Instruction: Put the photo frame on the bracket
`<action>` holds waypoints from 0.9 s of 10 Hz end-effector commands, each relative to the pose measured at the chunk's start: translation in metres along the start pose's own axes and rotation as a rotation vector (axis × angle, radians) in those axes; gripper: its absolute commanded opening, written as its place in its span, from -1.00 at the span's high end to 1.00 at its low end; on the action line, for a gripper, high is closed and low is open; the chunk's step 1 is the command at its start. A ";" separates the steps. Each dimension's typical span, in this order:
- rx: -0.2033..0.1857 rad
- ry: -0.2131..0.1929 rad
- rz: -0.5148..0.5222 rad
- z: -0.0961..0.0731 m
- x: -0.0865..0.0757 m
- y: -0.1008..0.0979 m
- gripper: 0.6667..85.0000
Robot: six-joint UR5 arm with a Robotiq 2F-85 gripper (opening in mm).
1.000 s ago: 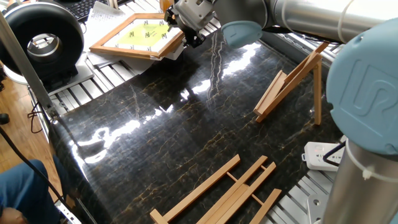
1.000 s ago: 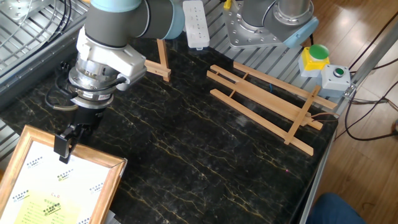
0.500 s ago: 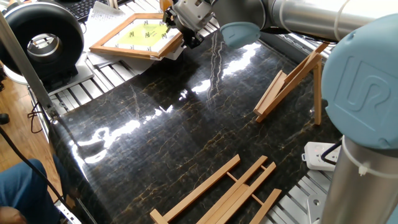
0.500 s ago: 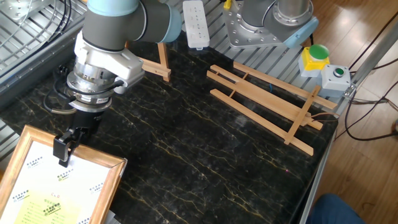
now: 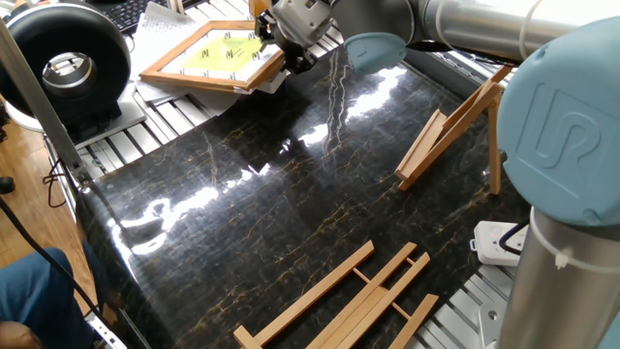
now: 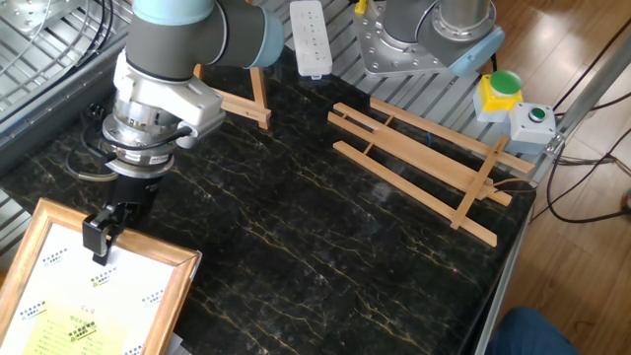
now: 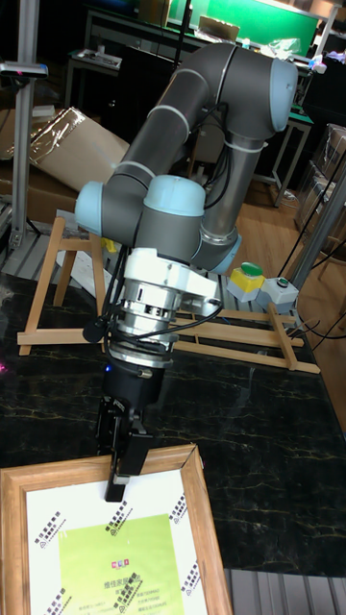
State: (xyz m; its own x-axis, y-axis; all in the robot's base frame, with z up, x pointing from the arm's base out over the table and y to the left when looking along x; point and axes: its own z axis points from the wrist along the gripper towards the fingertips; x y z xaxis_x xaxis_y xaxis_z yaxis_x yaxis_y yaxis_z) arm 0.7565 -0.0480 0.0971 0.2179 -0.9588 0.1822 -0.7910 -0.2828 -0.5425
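Little has changed in the last second: the gripper [image 6: 102,233] has crept slightly further along the photo frame [image 6: 84,301] and hangs over its top rail, jaws straddling the wood but not visibly clamped; you can read them as still open. The photo frame lies flat at the bench's corner, picture up. The bracket [image 5: 457,124] stands upright near the opposite edge, well apart. You are still at the grasp; nothing is lifted.
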 end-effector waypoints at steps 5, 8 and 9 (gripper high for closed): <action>0.033 -0.017 0.026 0.001 0.001 -0.010 -0.18; 0.057 -0.012 0.024 0.001 0.004 -0.016 -0.15; 0.067 -0.013 0.030 0.001 0.005 -0.018 -0.15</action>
State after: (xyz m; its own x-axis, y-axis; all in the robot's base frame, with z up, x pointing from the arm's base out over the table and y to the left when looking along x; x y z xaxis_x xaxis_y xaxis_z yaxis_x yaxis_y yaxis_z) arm 0.7671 -0.0460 0.1023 0.2152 -0.9620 0.1678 -0.7692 -0.2729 -0.5778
